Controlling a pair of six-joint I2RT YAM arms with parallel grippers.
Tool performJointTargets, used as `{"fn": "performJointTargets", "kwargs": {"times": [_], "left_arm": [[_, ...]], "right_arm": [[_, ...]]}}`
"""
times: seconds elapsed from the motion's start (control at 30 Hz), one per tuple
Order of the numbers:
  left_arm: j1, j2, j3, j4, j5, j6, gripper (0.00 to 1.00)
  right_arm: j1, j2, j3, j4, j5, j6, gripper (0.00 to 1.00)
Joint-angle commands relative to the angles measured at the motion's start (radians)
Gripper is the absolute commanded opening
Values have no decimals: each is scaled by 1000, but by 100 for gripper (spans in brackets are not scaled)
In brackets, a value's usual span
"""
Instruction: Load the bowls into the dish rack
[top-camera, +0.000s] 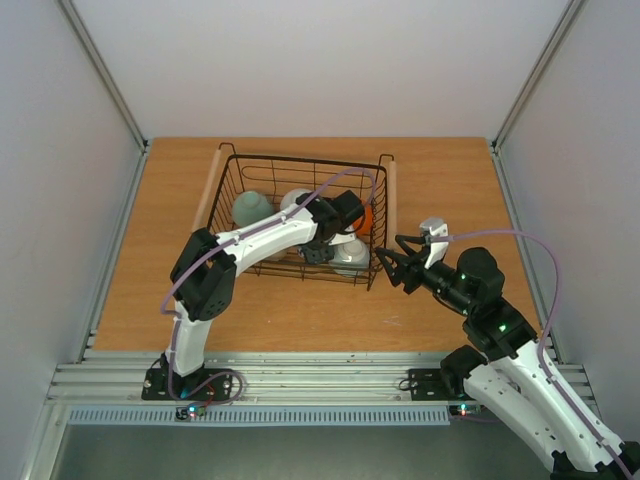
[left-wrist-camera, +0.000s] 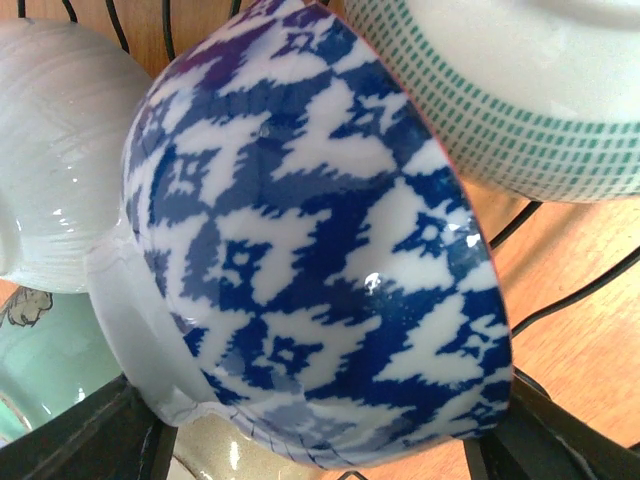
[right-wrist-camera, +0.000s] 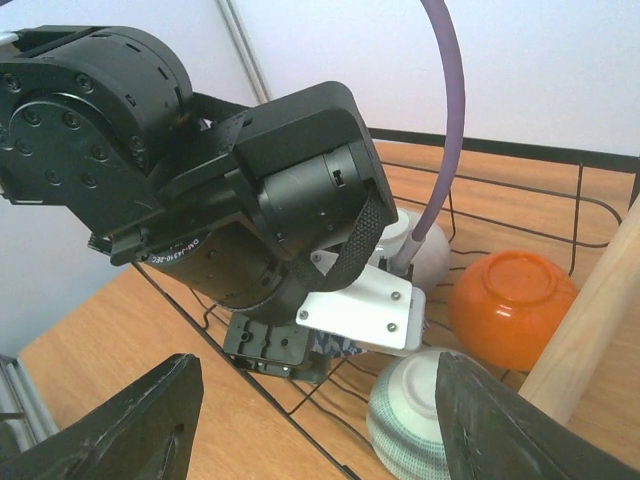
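The dish rack (top-camera: 300, 160), a black wire basket with wooden handles, stands mid-table. My left gripper (top-camera: 322, 250) is down inside it. In the left wrist view the blue-and-white patterned bowl (left-wrist-camera: 320, 250) lies tilted between the wide-apart fingers (left-wrist-camera: 90, 435) of the gripper (left-wrist-camera: 320, 445). Round it are a white ribbed bowl (left-wrist-camera: 60, 150), a white bowl with green dashes (left-wrist-camera: 520, 90) and a celadon bowl (left-wrist-camera: 35, 350). My right gripper (top-camera: 393, 262) is open and empty just outside the rack's right side. Its view shows the orange bowl (right-wrist-camera: 510, 305) and the green-dashed bowl (right-wrist-camera: 415, 420), both upside down.
The rack's right wooden handle (right-wrist-camera: 590, 320) is close to my right gripper (right-wrist-camera: 320, 420). The left arm's wrist (right-wrist-camera: 250, 200) and purple cable (right-wrist-camera: 445, 120) fill the space ahead of it. Bare wooden table (top-camera: 450, 180) lies right of the rack.
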Motion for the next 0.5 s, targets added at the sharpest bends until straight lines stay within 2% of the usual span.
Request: {"fn": "performJointTargets", "kwargs": {"times": [0.0, 0.13, 0.3, 0.47], "left_arm": [[-21, 19, -7, -40, 13, 7, 0], [-31, 35, -4, -44, 7, 6, 1], [-38, 43, -3, -48, 8, 4, 39], [-41, 49, -3, -54, 11, 3, 61]], "right_arm": [[-2, -14, -11, -5, 11, -5, 66], [-2, -25, -11, -4, 13, -5, 66], [-2, -35, -13, -5, 14, -6, 66], [-2, -35, -13, -2, 14, -6, 66]]}}
